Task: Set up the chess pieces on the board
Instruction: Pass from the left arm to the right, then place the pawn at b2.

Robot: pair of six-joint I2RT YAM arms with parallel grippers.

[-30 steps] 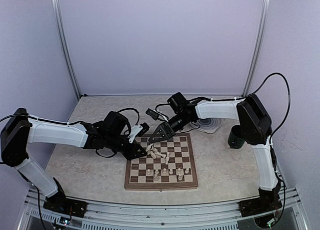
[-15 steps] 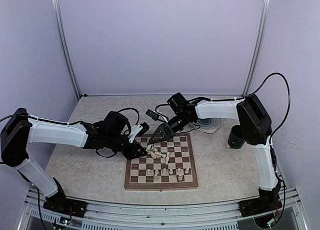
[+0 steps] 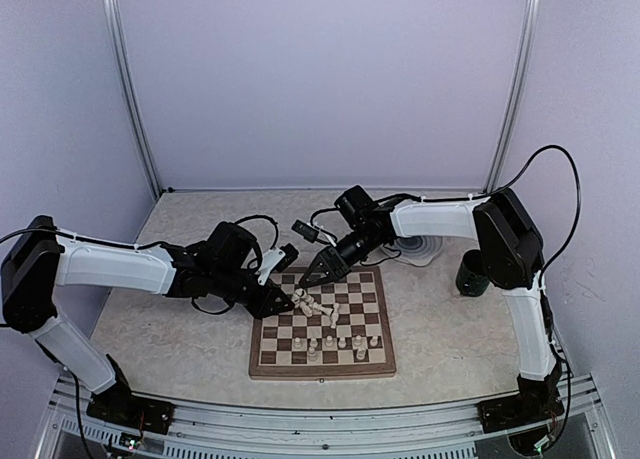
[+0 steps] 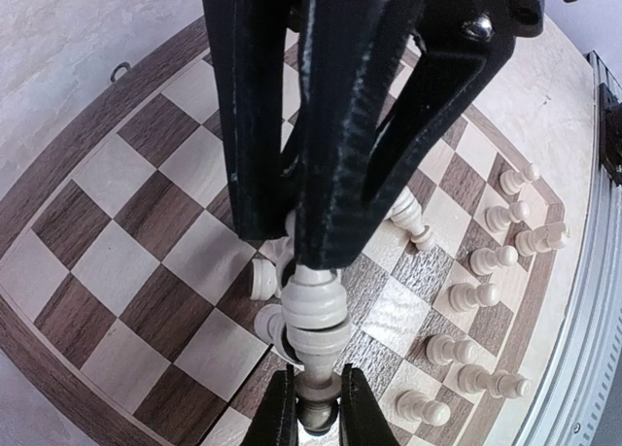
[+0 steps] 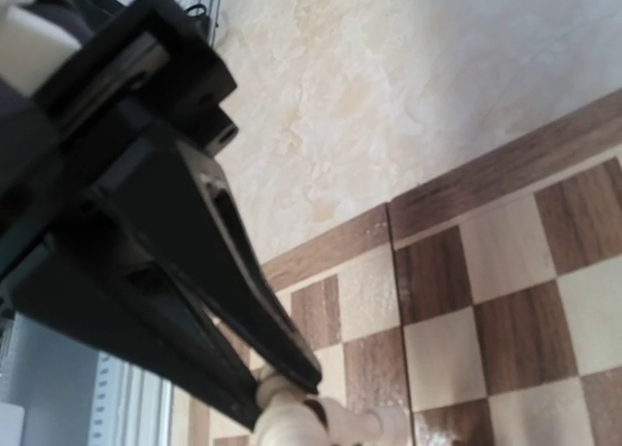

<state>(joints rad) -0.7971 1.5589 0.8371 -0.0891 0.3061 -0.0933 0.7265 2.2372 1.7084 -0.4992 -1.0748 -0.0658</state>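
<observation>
Chess pieces [image 3: 315,305] in pale wood lie tumbled in a small heap on the upper left part of the board [image 3: 322,371], which sits low in the centre of the overhead view. Two black grippers meet over that heap.

The left gripper [image 3: 287,301] reaches in from the left of the frame. It is clamped tight on one end of a single held piece [image 4: 313,315], and its wrist view shows the narrow fingers pinching it. The right gripper [image 3: 305,276] comes down from the upper right. Its jaws are drawn narrow around the opposite end of the same held piece, so both arms appear to grip it at once.

Toward the lower right of the board, a group of standing pieces [image 3: 360,343], small and pawn-like, are upright on their own squares in what looks like a row or two.

By my reading the job is roughly half finished. Those upright pieces are placed, while the heap and the held piece have yet to be stood up. Exact counts are too small to tell.
</observation>
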